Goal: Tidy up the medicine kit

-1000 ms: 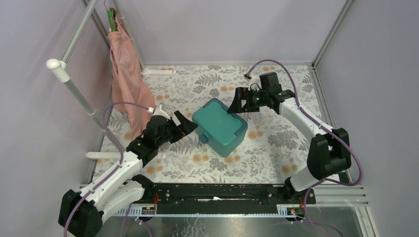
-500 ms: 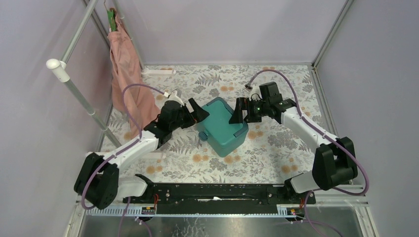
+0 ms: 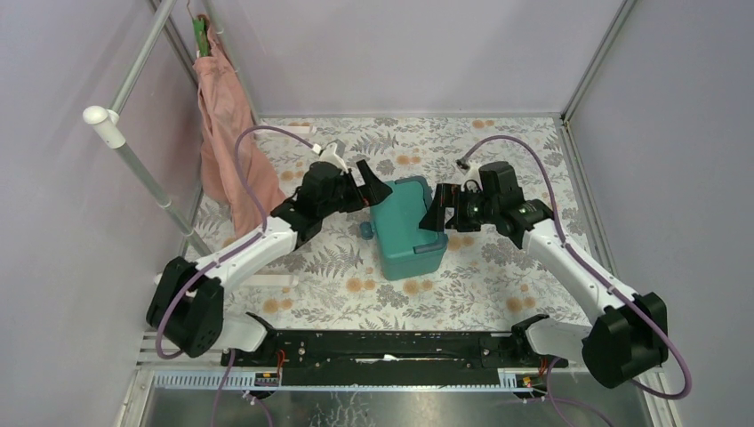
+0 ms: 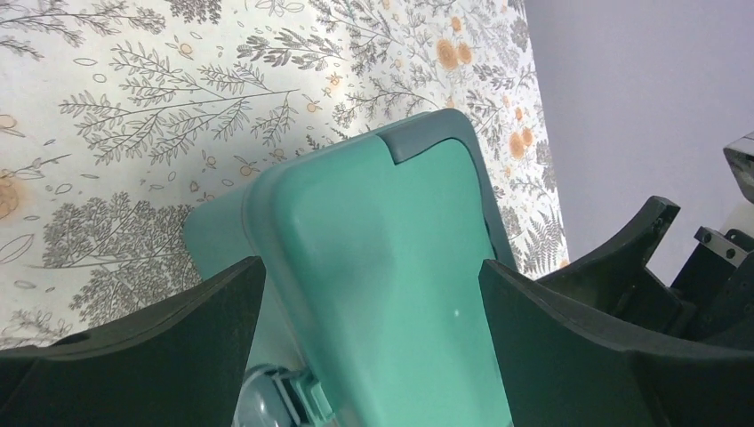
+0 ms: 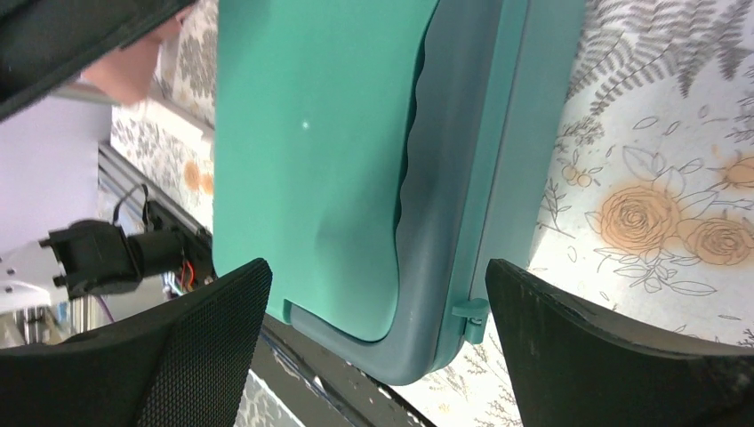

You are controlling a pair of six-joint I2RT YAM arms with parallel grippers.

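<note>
Kit between left claw, right claw

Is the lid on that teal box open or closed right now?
Closed. The lid lies flat on the medicine kit, its edge meeting the base in both wrist views; nothing inside shows.

Plain lilac walls enclosed the counter, whose covering bore a print of grey ferns and orange blossoms. At the left, a pink cloth hung beside a slanting metal pole. The light was soft and even.
</note>
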